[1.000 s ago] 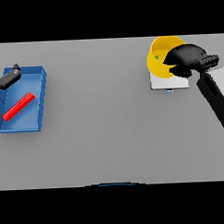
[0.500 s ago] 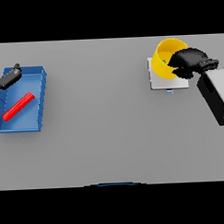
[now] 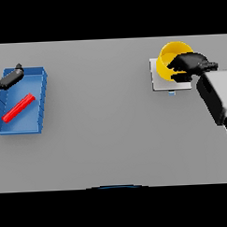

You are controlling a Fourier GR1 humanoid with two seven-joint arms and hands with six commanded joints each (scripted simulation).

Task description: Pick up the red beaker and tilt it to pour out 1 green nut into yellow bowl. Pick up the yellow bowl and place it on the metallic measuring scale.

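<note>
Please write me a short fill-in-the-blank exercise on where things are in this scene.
1. The round yellow bowl rests on the flat metallic ____.
2. The long red object lies inside the ____ rectangular tray.
3. The robot's ____ hand is curled round the bowl's rim.
4. The left hand shows at the tray's far ____ corner.

Missing words: scale; blue; right; left

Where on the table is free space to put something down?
The wide grey middle between the blue tray and the scale is bare. Crowded: the scale corner, with the yellow bowl and the right robot hand.
</note>
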